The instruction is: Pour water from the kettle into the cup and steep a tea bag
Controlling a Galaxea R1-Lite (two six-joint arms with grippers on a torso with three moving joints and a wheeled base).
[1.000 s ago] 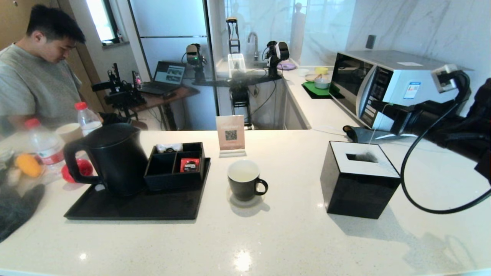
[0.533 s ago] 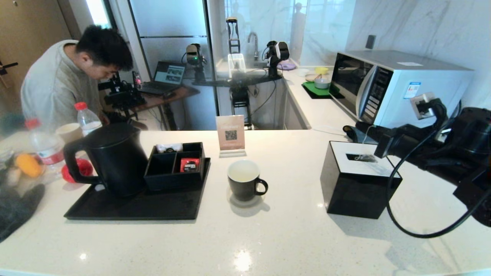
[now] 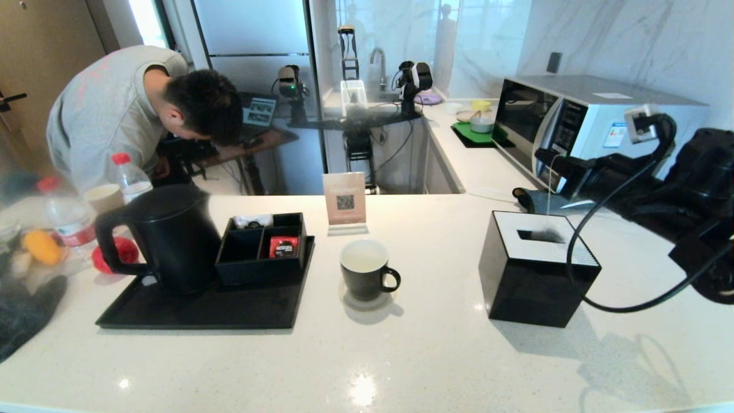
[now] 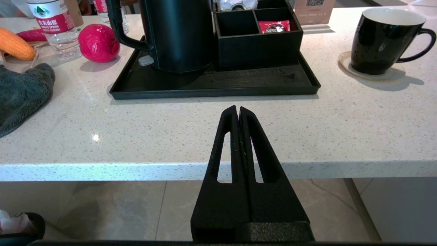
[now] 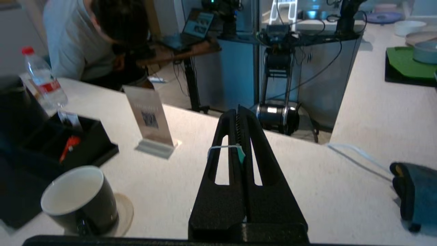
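The black kettle (image 3: 172, 235) stands on the black tray (image 3: 200, 312) at the left. The black cup (image 3: 365, 269) with its white inside sits on a coaster mid-counter; I cannot make out water in it. My right gripper (image 3: 542, 156) hovers above the black box (image 3: 533, 287), to the right of the cup. In the right wrist view this gripper (image 5: 238, 112) is shut on the tea bag's green tag (image 5: 241, 155) and white string (image 5: 218, 147). The tea bag (image 3: 549, 234) hangs at the box's top slot. My left gripper (image 4: 238, 109) is shut and empty, parked at the counter's front edge.
A black organizer (image 3: 264, 246) shares the tray with the kettle. A QR sign (image 3: 344, 201) stands behind the cup and a microwave (image 3: 579, 123) at the back right. Bottles, a red ball (image 4: 98, 42) and a grey cloth (image 4: 20, 92) crowd the left end. A person (image 3: 143, 109) bends behind the counter.
My right gripper dipped towards the box slot half a second ago and has risen again, the string now taut. The person has leaned further right and down.
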